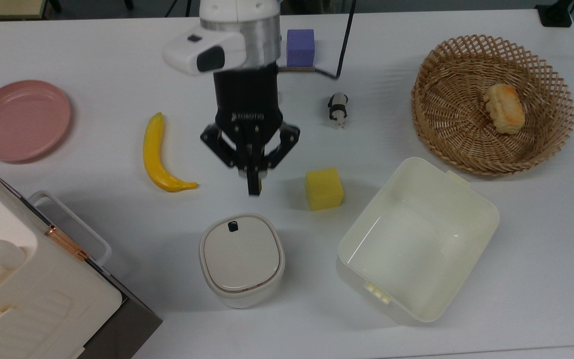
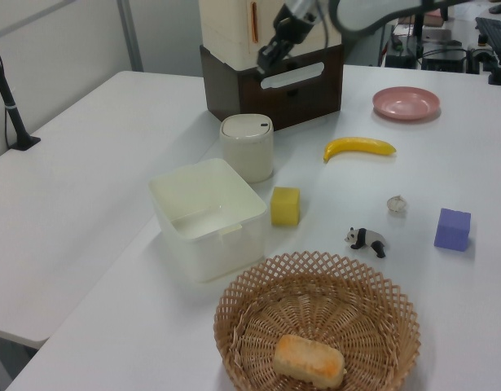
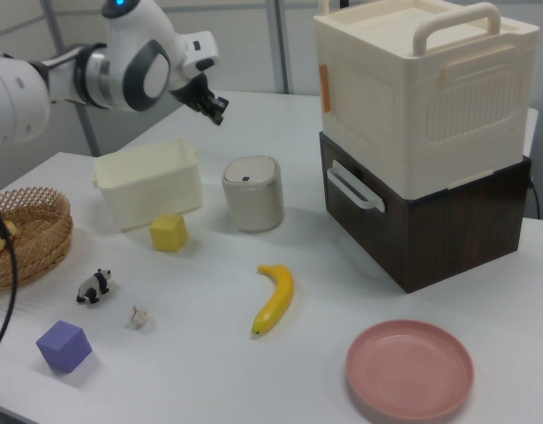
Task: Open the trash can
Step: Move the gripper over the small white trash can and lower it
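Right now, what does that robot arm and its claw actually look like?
The arm is glossy white with rounded joints, grey bands and a dark grey cap. In the top view its wrist ends in a silver ring, then a black gripper body with small white lettering and black linked fingers. A thin black cable trails behind.

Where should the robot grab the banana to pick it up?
Probably across the middle of the banana, coming straight down from above. It lies flat on the table with open space on both long sides, and its middle is the thickest, most even part; the curved ends taper and could slip.
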`<state>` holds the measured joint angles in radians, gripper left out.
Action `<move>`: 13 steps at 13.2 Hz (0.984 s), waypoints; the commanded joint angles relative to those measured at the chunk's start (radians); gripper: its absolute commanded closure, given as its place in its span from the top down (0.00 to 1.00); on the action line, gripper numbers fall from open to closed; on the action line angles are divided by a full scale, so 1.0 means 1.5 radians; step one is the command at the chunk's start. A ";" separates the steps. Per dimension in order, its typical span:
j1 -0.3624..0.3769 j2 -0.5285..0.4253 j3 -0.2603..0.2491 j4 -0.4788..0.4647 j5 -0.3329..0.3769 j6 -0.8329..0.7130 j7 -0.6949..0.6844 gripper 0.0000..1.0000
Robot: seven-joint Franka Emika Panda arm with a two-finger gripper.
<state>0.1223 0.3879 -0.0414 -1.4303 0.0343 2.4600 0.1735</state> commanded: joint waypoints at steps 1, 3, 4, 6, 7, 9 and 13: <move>0.004 0.069 -0.016 0.051 -0.004 0.086 -0.011 0.00; 0.011 0.095 -0.027 0.051 -0.016 0.099 -0.012 0.00; 0.010 0.101 -0.027 0.046 -0.022 0.099 -0.012 0.00; 0.008 0.100 -0.027 0.025 -0.033 0.098 -0.017 0.00; 0.006 0.097 -0.029 0.014 -0.034 0.098 -0.020 0.00; 0.005 0.077 -0.038 -0.021 -0.033 0.093 -0.034 0.00; 0.008 0.082 -0.038 -0.059 -0.034 0.092 -0.051 0.00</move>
<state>0.1203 0.5380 -0.0860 -1.4427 -0.0098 2.5923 0.1240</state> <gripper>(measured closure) 0.991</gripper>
